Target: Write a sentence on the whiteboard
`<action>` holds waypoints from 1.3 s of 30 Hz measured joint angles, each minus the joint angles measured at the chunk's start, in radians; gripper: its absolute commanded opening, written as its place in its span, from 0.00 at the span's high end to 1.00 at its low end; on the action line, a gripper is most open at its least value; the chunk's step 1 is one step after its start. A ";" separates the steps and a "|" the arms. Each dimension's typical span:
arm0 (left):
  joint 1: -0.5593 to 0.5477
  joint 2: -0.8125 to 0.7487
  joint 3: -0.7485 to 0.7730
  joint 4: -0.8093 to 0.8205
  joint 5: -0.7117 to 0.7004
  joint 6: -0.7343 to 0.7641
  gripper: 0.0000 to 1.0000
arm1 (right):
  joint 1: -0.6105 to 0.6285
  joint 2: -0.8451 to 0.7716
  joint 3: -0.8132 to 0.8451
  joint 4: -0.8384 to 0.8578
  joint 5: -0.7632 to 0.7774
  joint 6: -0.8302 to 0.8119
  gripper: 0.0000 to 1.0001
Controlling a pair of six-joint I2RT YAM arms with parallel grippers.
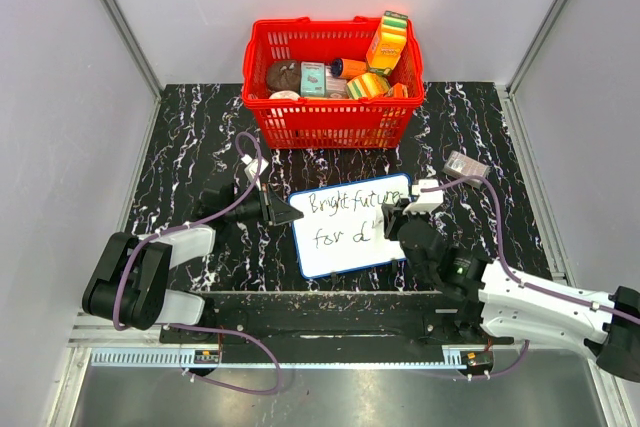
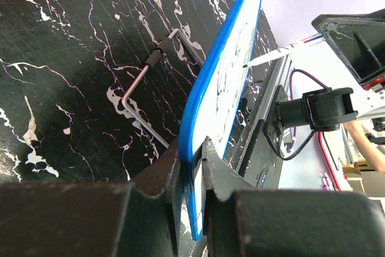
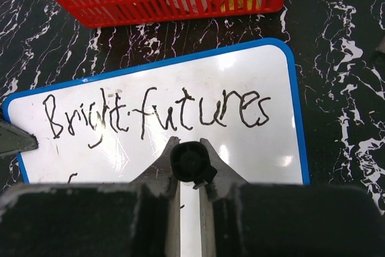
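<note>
The whiteboard with a blue rim is propped up at a tilt on the black marbled table in front of the red basket. The sentence reads "Bright futures" on top, with "for" and part of another word below. In the right wrist view the sentence is plain on the whiteboard. My left gripper is shut on the board's left edge; its fingers clamp the blue rim. My right gripper is shut on a black marker, held tip down over the board's lower line.
The red basket with boxes and packets stands at the back, close behind the board. A bent wire stand is behind the board. Grey walls close in both sides; a metal rail runs along the near edge.
</note>
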 measured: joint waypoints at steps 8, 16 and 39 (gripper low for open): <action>0.000 0.000 0.000 0.000 0.000 0.000 1.00 | 0.000 -0.035 -0.030 -0.029 -0.029 0.053 1.00; 0.000 0.000 0.000 0.000 0.000 0.000 1.00 | 0.000 -0.056 -0.040 -0.053 -0.042 0.079 1.00; 0.000 0.000 0.000 0.000 0.001 0.000 1.00 | 0.000 -0.116 -0.047 -0.135 -0.037 0.081 1.00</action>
